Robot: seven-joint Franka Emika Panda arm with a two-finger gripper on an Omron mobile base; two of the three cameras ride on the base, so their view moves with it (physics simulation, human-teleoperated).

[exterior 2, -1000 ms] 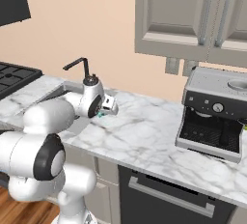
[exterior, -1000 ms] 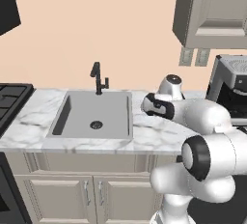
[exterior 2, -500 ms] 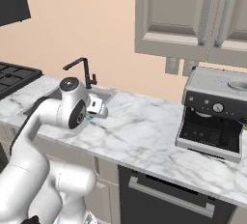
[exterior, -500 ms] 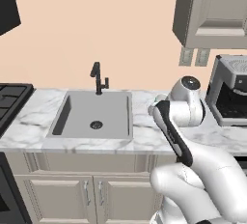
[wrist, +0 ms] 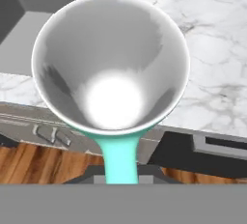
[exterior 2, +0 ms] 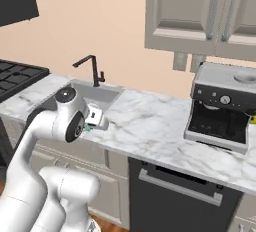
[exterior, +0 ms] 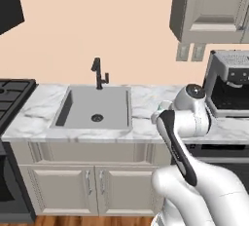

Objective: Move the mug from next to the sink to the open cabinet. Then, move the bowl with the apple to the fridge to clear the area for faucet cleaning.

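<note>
Right now the pincer (wrist: 119,172) is squeezed tight on the teal handle of the mug (wrist: 111,59) and holds it up in the air. From the hand camera we look straight down into the mug, and its inside is shiny grey with a bright spot at the bottom. Its teal handle runs down to the pincer at the low edge of that view. Under the mug sits the white marble table (wrist: 212,73), and the mug is up over its front edge. Below that edge are the cupboard fronts and a strip of brown wood floor. Off to one side of the mug is the grey sink (wrist: 29,20). In the right base view a small bit of teal from the mug (exterior 2: 87,128) peeks out under the white hand, near the front edge of the table (exterior 2: 150,126). The sink (exterior 2: 95,92) is just behind the hand there, and the thin black faucet (exterior 2: 90,68) stands at the back of it. In the left base view the sink (exterior: 95,108) has a round dark drain, and the faucet (exterior: 98,73) stands behind it by the wall. A black and silver coffee machine (exterior 2: 225,106) sits well off to the right on the table. Up on the wall above it hangs a beige-grey cabinet (exterior 2: 200,11).
</note>
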